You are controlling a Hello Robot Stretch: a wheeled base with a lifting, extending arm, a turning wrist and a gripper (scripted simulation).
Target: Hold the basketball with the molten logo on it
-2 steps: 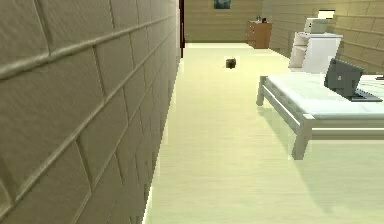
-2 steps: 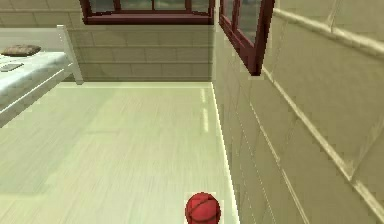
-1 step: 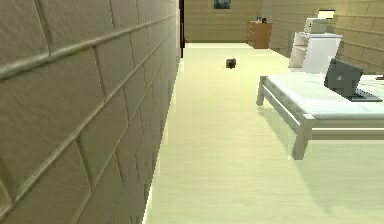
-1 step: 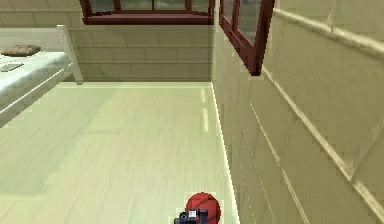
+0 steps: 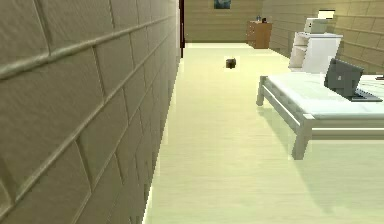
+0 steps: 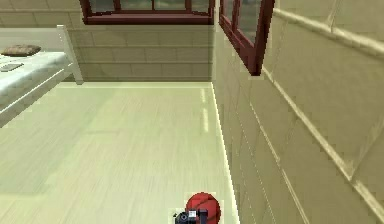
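Red ball (image 6: 203, 206) shows at the arm side view's bottom edge, near a wall (image 6: 300, 130); white marked squares (image 6: 185, 215) and the dark jaws lie just left of it, and I cannot tell whether the jaws grasp it. Farther out, a bed (image 6: 25, 80) stands at the left and red-framed windows (image 6: 150, 14) run along the top. Ahead, another wall (image 5: 80, 100) lines the forward view's left, a small dark thing (image 5: 231, 63) lies on the floor (image 5: 220, 150), and a laptop (image 5: 345, 78) rests on the bed at the right
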